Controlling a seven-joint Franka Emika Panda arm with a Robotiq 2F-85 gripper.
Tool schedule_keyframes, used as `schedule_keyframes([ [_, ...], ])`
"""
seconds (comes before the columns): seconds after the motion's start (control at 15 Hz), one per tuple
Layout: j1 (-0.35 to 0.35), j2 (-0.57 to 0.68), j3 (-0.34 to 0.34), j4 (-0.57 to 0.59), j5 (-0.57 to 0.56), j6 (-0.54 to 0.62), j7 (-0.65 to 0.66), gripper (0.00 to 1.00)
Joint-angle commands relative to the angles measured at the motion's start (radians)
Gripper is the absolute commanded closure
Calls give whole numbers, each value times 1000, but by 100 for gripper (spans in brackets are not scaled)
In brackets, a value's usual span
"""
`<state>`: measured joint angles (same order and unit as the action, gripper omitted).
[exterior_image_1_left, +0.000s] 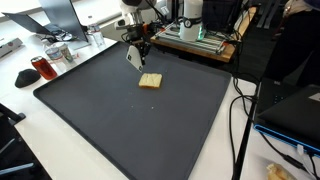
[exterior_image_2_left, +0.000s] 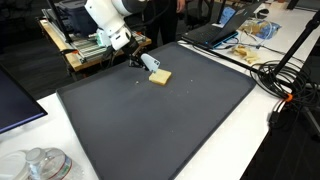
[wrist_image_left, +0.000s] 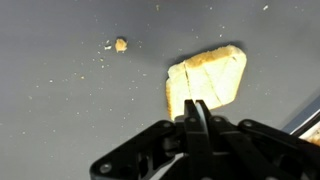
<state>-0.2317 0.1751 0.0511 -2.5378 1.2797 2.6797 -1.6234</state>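
A slice of toasted bread (exterior_image_1_left: 149, 81) lies on the far part of a large black mat (exterior_image_1_left: 120, 130), seen in both exterior views (exterior_image_2_left: 160, 77). My gripper (exterior_image_1_left: 139, 48) hangs just above and beside it (exterior_image_2_left: 138, 57), shut on a pale flat object (exterior_image_1_left: 134, 57) that slants down toward the bread (exterior_image_2_left: 150, 64). In the wrist view the closed fingertips (wrist_image_left: 197, 105) sit right over the near edge of the bread (wrist_image_left: 207, 78); the held object shows only edge-on. A small crumb (wrist_image_left: 120, 44) lies on the mat to the left.
A red mug (exterior_image_1_left: 40, 68) and a jar (exterior_image_1_left: 62, 55) stand off the mat's corner. A wooden rack with equipment (exterior_image_2_left: 90, 55) is behind the arm. A laptop (exterior_image_2_left: 215, 35), food packets (exterior_image_2_left: 255, 30) and cables (exterior_image_2_left: 285, 80) lie along one side.
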Motion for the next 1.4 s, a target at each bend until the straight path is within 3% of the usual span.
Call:
schedule_keyframes([
  [0.0, 47, -71, 38, -74, 59, 136, 16, 99],
  [0.47, 164, -72, 90, -121, -103, 342, 305, 99],
  [0.87, 295, -35, 44, -152, -543, 415, 754, 99],
  [1.0, 404, -28, -67, -145, -711, 391, 896, 99],
  [1.33, 735, 25, -450, -12, -1135, 224, 1235, 99],
])
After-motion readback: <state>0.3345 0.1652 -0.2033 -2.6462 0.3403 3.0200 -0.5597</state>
